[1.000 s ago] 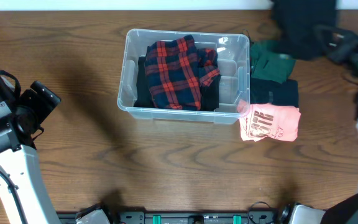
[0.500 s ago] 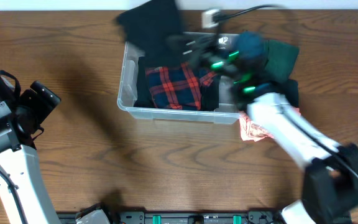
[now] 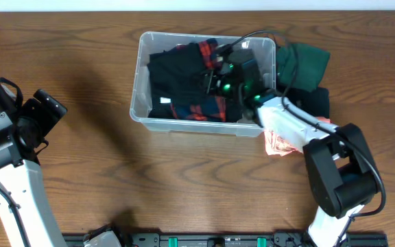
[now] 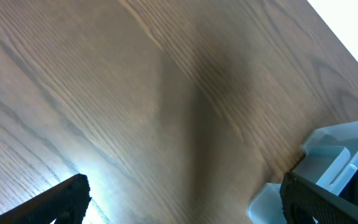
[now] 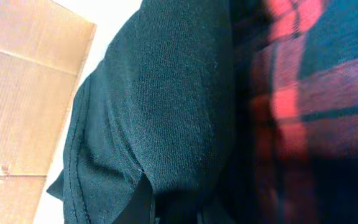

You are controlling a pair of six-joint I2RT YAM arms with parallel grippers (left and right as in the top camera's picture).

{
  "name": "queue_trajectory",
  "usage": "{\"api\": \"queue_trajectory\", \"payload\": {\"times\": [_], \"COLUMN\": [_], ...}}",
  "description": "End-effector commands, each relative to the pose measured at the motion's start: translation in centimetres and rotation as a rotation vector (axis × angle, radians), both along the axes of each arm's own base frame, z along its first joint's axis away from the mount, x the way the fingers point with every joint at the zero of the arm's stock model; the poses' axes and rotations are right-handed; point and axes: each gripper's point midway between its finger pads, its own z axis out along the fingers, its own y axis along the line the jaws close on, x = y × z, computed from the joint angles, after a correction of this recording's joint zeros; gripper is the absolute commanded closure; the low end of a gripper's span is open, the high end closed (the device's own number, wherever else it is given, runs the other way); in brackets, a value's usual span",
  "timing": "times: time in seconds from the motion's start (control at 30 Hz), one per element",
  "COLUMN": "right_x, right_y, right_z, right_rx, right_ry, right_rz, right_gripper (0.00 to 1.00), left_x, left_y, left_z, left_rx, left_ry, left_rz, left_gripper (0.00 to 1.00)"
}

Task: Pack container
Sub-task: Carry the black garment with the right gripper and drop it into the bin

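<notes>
**Speaker 1:** What does the overhead view show?

**Speaker 2:** A clear plastic container [image 3: 137,82], rectangular with rounded corners and a thick rim, sits on a brown wood-grain counter [image 3: 184,185] near the far edge. The right tool [image 3: 211,72] reaches into it from the right, low over the clothes inside. A soft black garment [image 3: 170,75] covers most of a red plaid shirt [image 3: 201,110]. From here it is not possible to tell how far the right tool is open. Just outside the container's right wall lie a dark green garment [image 3: 306,65], a dark folded garment [image 3: 315,103] and a pink garment [image 3: 283,142], with the right arm crossing over the pink one. The left tool [image 3: 46,110] is well apart from the container, off to the left.

**Speaker 1:** And the left wrist view?

**Speaker 2:** Wood grain fills most of the frame. Two dark fingers [image 4: 67,199] show at the bottom, far apart, so the left tool is spread wide and holds nothing. A rounded corner of the container shows at the right edge.

**Speaker 1:** The right wrist view?

**Speaker 2:** This is a close-up of cloth. Fine black knit fills the middle, and blurred red plaid lies to the right. A tan, ridged panel [image 5: 23,93] sits at the left edge. The right tool's fingers cannot be made out, so its opening cannot be told here either.
</notes>
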Motion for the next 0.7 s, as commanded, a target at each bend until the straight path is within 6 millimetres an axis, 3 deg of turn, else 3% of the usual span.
{"api": "queue_trajectory", "payload": {"times": [0.0, 0.1, 0.23, 0.33, 0.4, 0.53, 0.67], "right_x": [0.7, -0.3, -0.9, -0.3, 0.3, 1.1, 1.4], "right_y": [-1.3, -0.9, -0.4, -1.5, -2.7, -6.8, -14.8], "right_z": [0.0, -0.9, -0.8, 1.2, 3.7, 9.6, 13.6], "right_rx": [-0.046, -0.088, -0.132, -0.133, -0.119, -0.124, -0.255], "right_ry": [-0.027, -0.014, -0.055, -0.092, -0.138, -0.262, -0.344], "right_rz": [-0.011, 0.025, 0.066, 0.025, -0.011, -0.087, -0.25], "right_gripper": [0.99, 0.94, 0.52, 0.45, 0.4, 0.35, 0.23], "left_x": [-0.2, -0.2, -0.2, -0.2, -0.2, -0.2, -0.2], "left_y": [0.3, 0.3, 0.3, 0.3, 0.3, 0.3, 0.3], "left_z": [-0.2, -0.2, -0.2, -0.2, -0.2, -0.2, -0.2], "left_rx": [0.016, 0.016, 0.016, 0.016, 0.016, 0.016, 0.016], "left_ry": [0.018, 0.018, 0.018, 0.018, 0.018, 0.018, 0.018], "left_rz": [-0.006, -0.006, -0.006, -0.006, -0.006, -0.006, -0.006], "left_gripper": [0.02, 0.02, 0.02, 0.02, 0.02, 0.02, 0.02]}}
